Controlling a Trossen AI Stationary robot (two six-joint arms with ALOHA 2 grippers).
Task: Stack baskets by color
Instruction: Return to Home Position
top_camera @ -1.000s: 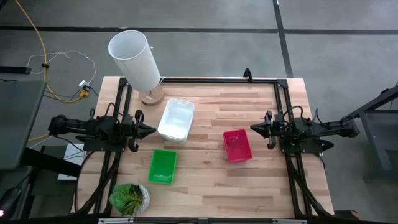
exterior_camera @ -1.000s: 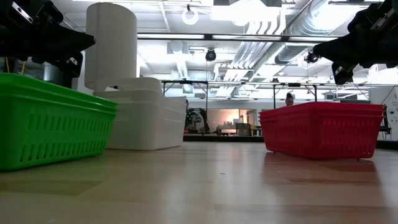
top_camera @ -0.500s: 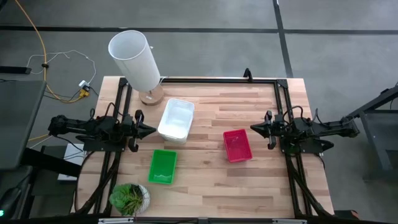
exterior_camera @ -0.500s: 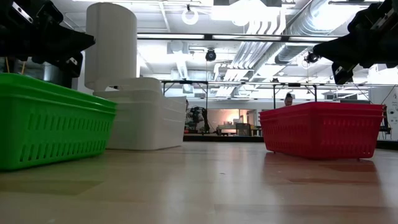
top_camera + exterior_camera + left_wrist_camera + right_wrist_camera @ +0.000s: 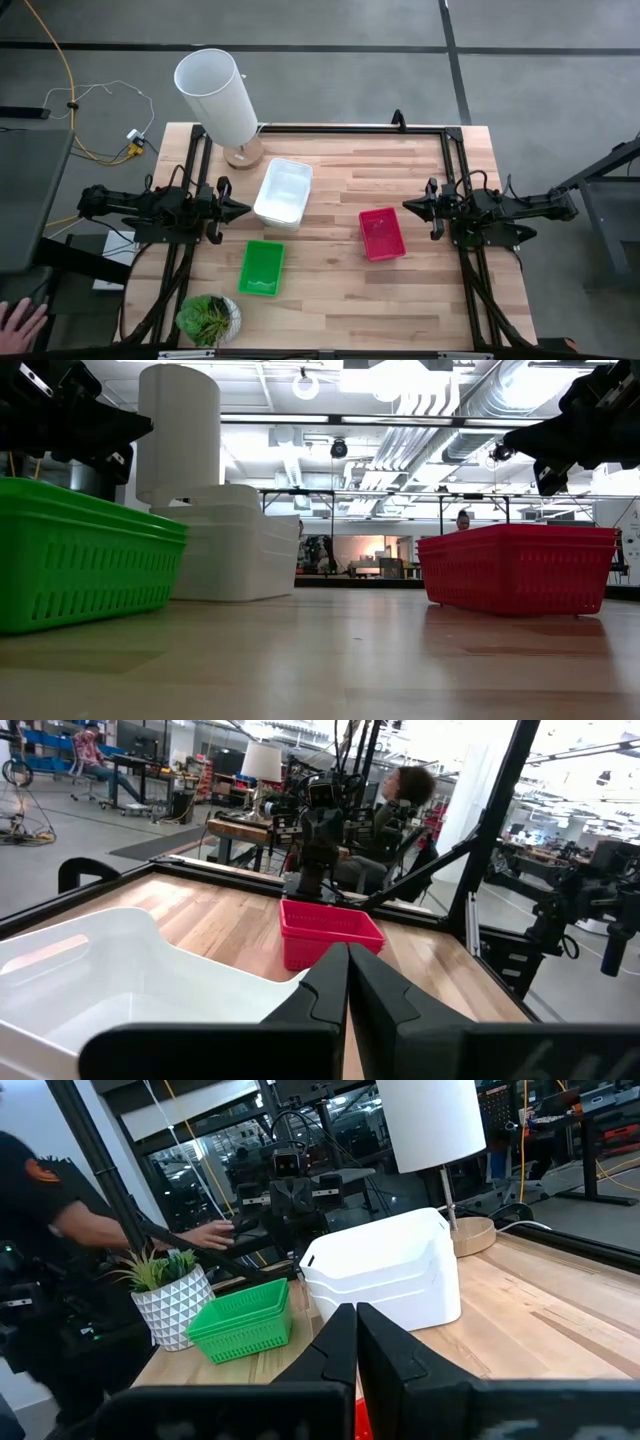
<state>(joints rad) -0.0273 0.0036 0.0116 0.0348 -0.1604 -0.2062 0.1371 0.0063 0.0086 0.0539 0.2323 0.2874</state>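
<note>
White baskets (image 5: 283, 191) stood stacked near lamp (image 5: 217, 95) | green baskets (image 5: 262, 267) near plant (image 5: 208, 318) | red baskets (image 5: 381, 233) right of centre | left gripper (image 5: 243, 210), right gripper (image 5: 408, 207) at worktop (image 5: 330, 300) sides, fingers (image 5: 320, 992) pressed together

baskets (image 5: 283, 190) between left pincer (image 5: 244, 210), right pincer (image 5: 406, 207)

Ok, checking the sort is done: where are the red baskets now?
In the high view, the red baskets sit right of centre, just off the right gripper.
</note>
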